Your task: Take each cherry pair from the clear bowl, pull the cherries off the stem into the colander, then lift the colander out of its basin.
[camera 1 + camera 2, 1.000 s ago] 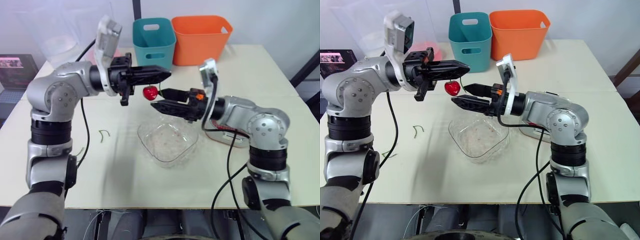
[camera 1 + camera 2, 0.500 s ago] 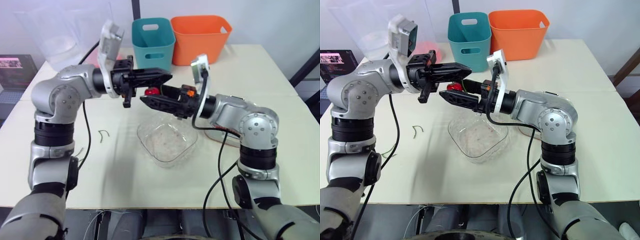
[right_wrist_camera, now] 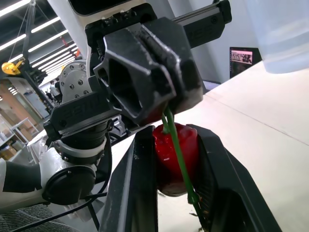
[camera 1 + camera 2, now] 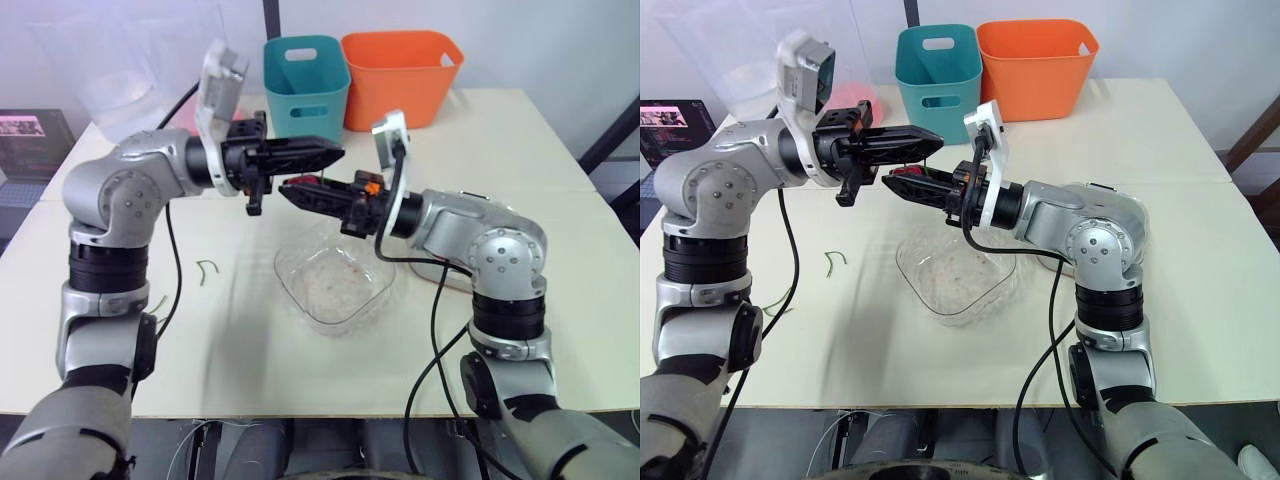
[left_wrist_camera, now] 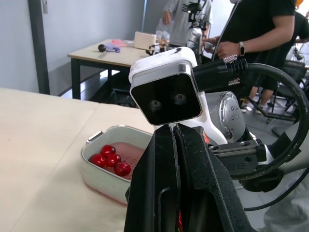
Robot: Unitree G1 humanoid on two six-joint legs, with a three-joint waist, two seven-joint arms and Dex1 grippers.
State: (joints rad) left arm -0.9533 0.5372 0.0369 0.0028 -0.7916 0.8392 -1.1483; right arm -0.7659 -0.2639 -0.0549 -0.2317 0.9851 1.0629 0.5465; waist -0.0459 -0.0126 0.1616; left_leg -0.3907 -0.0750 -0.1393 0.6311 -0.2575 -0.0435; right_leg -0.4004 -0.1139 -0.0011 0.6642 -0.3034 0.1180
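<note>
Destemming step: left gripper fingers closed on stem, right gripper fingers clamp cherry; next, pull apart, drop into colander.

Right gripper moved in, jaws now around cherry (was dangling free).

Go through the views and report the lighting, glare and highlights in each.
Left eye view: even light; pale glints on the clear square plastic bowl. Right wrist view: bright ceiling strip lights; a glossy highlight on the red cherry clamped in the right gripper, its green stem pinched by the left gripper. Left wrist view: bright backdrop behind a person in a black shirt.
</note>
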